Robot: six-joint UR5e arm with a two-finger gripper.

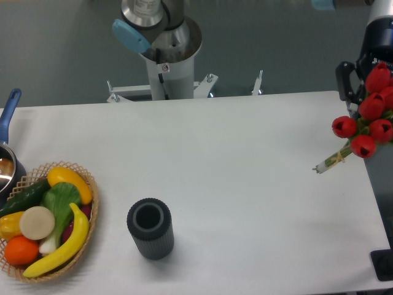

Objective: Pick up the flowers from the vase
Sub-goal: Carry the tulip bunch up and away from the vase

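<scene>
The flowers (pixel 371 117), red tulip buds with green leaves and pale bound stems, hang tilted at the far right edge, out of the vase, with the stem ends pointing down-left over the table. My gripper (pixel 356 92) comes in from the top right and is closed around the bunch near the buds. Only one black finger (pixel 346 80) shows; the other is hidden behind the buds. The vase (pixel 150 228), dark grey and ribbed, stands upright and empty at the front centre-left, far from the gripper.
A wicker basket (pixel 92 184) of fruit and vegetables sits at the front left. A blue-handled pot (pixel 8 110) is at the left edge. The arm's base column (pixel 166 61) stands behind the table's far edge. A dark object (pixel 384 264) is at the front right corner.
</scene>
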